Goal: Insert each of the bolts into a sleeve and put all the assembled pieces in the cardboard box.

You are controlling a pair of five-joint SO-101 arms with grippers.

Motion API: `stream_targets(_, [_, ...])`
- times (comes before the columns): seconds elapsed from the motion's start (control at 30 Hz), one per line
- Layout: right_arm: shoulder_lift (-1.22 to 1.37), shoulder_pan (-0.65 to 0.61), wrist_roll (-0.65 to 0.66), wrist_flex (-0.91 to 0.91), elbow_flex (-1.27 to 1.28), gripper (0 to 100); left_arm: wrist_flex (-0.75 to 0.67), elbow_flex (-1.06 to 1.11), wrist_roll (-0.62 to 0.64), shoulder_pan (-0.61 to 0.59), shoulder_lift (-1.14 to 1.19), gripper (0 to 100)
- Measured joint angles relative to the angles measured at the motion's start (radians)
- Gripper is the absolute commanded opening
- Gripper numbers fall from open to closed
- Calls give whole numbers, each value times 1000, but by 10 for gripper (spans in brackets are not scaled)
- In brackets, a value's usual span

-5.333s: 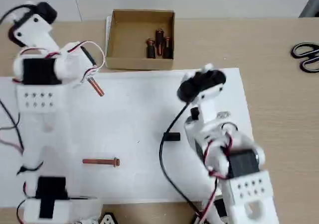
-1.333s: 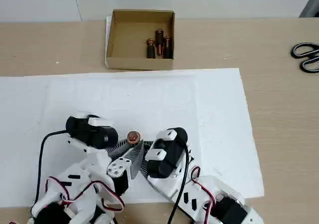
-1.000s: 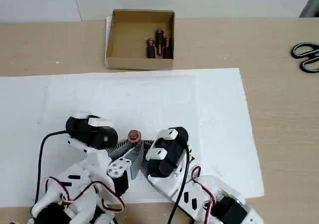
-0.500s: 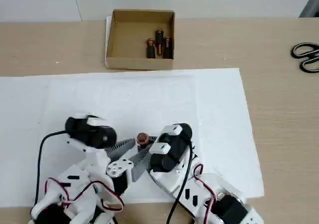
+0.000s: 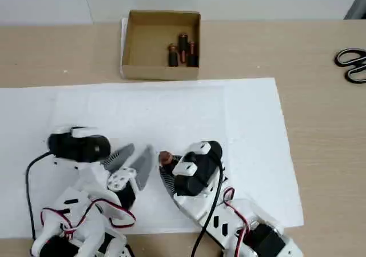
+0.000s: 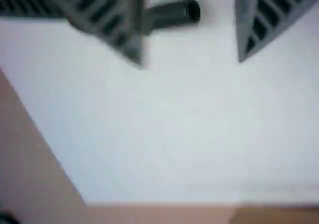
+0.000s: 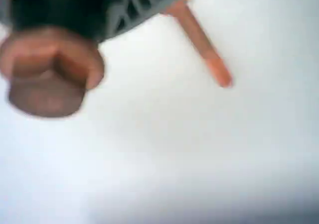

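Your left gripper (image 5: 130, 159) has backed off, jaws apart; the right gripper (image 5: 167, 162) alone clamps the copper hex-headed bolt (image 5: 165, 157). The brown cardboard box (image 5: 132, 45) ahead is probably next.

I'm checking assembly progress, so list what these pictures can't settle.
High view: bolt shaft hidden under the right gripper.
Left wrist view: sleeve partly behind a gripper finger; bolt inside untellable.
High view: pieces in the cardboard box too small to check seating.

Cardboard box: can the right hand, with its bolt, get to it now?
Probably yes: nothing stands between the cardboard box and the right hand holding the bolt, and the open left hand is off to one side.
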Motion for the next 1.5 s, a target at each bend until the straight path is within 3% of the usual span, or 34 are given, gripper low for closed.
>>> stream_targets(0.13, [2,68,0,20,0,2,-86,0,-21,-91,0,6])
stream_targets(0.43, [2,198,0,20,0,2,-107,-34,-25,-308,0,6])
stream_targets(0.73, [2,315,-49,20,9,2,28,-34,-25,-509,0,6])
stream_targets(1.13, [107,361,-74,-20,-107,2,101,-34,-25,-540,0,6])
stream_targets(1.5, [776,417,-160,-54,-667,2,101,-34,-25,-540,0,6])
